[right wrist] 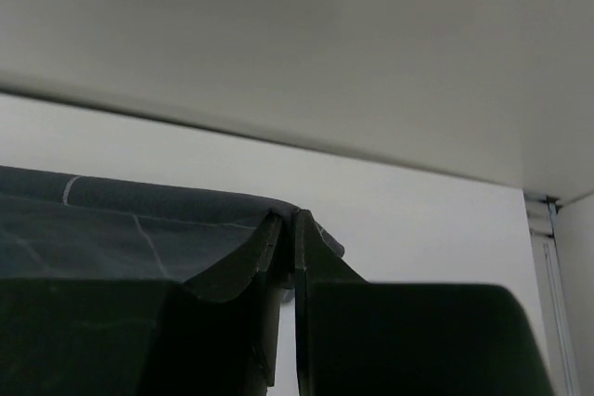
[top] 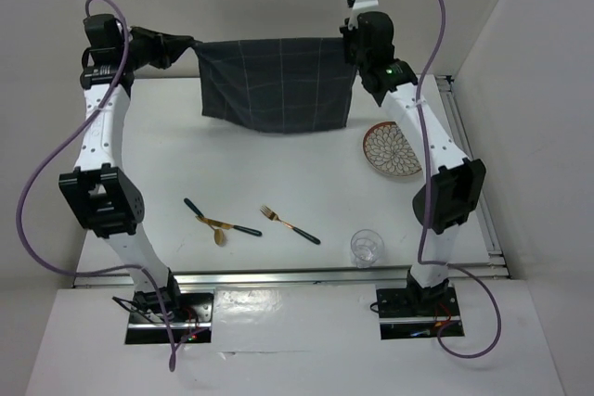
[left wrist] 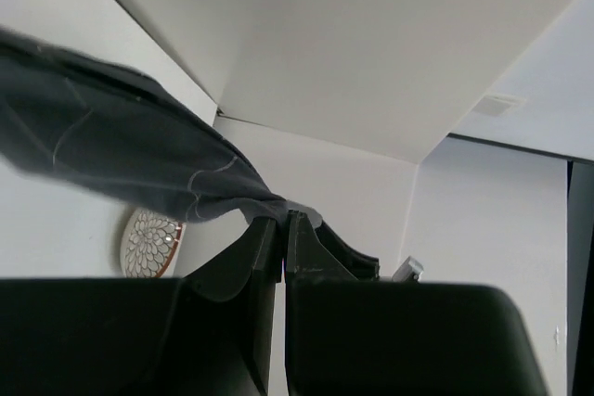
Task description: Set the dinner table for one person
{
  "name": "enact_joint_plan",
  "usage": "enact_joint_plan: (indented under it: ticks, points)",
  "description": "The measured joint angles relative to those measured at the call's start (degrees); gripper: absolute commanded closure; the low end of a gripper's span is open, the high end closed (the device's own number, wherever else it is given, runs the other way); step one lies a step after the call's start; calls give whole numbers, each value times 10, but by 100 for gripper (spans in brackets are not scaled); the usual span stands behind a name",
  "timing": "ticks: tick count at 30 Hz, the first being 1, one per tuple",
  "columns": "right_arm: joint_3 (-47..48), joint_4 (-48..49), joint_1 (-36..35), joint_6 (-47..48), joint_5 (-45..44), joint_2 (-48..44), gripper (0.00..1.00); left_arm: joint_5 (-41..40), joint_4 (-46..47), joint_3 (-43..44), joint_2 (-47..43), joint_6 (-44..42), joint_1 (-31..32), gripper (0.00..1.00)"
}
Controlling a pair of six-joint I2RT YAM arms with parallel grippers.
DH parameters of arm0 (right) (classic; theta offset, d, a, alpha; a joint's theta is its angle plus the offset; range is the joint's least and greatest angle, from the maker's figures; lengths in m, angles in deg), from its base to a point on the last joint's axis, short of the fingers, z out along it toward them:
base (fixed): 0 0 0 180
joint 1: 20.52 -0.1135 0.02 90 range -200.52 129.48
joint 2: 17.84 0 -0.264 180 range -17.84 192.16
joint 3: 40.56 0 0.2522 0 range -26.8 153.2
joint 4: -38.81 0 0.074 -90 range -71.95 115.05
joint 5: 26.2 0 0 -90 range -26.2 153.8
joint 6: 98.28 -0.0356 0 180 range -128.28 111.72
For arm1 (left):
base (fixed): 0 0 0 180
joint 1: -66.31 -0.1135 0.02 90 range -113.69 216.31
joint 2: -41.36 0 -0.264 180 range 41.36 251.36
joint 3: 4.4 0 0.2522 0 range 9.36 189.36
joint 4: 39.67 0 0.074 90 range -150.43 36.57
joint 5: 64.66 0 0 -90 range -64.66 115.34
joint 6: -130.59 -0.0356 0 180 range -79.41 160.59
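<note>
Both arms hold a dark grey checked placemat (top: 276, 83) stretched in the air above the far part of the white dinner table (top: 232, 164). My left gripper (top: 193, 46) is shut on its left top corner, seen in the left wrist view (left wrist: 284, 217) with the cloth (left wrist: 121, 146) hanging left. My right gripper (top: 347, 47) is shut on its right top corner, seen in the right wrist view (right wrist: 289, 218) with the cloth (right wrist: 102, 220). A patterned plate (top: 393, 150) lies at the right. A knife (top: 198, 213), a gold spoon (top: 225, 229), a fork (top: 290, 224) and a clear glass (top: 367, 248) lie near the front.
Metal rails run along the table's front edge (top: 288, 275) and right edge (top: 469, 150). White walls enclose the table at the back and sides. The plate also shows in the left wrist view (left wrist: 150, 243).
</note>
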Motion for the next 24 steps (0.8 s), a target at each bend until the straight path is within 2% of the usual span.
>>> enact_joint_plan:
  ticks: [4, 7, 9, 12, 13, 14, 17, 18, 20, 23, 24]
  points:
    - [39, 21, 10, 4, 13, 31, 100, 26, 9, 69, 60, -10, -5, 100]
    - [11, 44, 10, 3, 23, 24, 100, 46, 28, 56, 61, -10, -13, 100]
    - [-47, 71, 10, -3, 26, 3, 100, 54, 58, 5, 42, -14, -16, 100]
    - [-170, 91, 5, -19, 31, -43, 100, 65, 68, -138, -22, -37, -19, 100]
    - [-221, 94, 1, -25, 33, -61, 100, 67, 63, -190, -47, -47, -19, 94]
    - [-261, 95, -2, -31, 34, -75, 100, 67, 51, -243, -73, -59, -19, 60]
    - [-386, 95, -16, -55, 50, -121, 58, 53, -3, -372, -144, -119, -20, 10]
    - [-419, 93, -22, -64, 56, -135, 44, 44, -29, -408, -167, -142, -22, 0]
    - [-485, 82, -40, -78, 70, -164, 11, 30, -82, -450, -197, -178, -29, 0]
    - [-555, 68, -68, -95, 83, -205, 1, 4, -143, -467, -212, -234, -43, 0]
    - [-570, 60, -76, -101, 86, -217, 1, -5, -153, -466, -212, -249, -46, 4]
